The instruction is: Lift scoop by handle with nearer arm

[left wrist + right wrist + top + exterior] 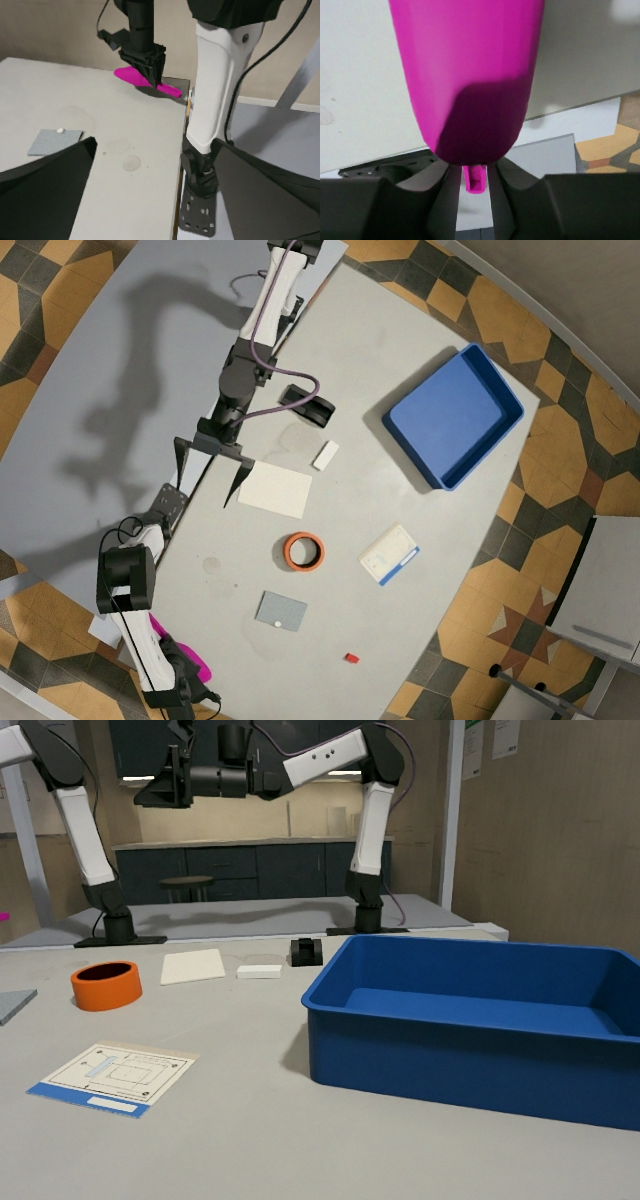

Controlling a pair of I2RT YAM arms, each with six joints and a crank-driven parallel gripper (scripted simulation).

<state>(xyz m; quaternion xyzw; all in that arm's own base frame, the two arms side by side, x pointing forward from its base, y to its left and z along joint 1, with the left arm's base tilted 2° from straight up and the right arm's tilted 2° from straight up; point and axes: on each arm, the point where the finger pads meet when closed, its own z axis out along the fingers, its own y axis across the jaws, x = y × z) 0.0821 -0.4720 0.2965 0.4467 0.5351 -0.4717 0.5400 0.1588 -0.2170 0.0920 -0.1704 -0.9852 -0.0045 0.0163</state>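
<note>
Table [330, 684] [248, 1148] [115, 200] [365, 95]: pale grey, slanting across the middle in the top view
Bin [447, 418] [465, 1050]: blue, open, upper right of the top view
Left claw [201, 497] [138, 801] [154, 140]: fingers wide apart, nothing between them, left of centre from above
Right claw [173, 645] [154, 86] [475, 172]: clamped on the scoop's handle, lower left from above
Scoop [195, 661] [4, 916] [131, 76] [470, 75]: magenta, off the table, lower left from above
Ring [288, 560] [108, 991]: orange, just below centre from above
Red piece [352, 657]: tiny, bottom centre-right
</note>
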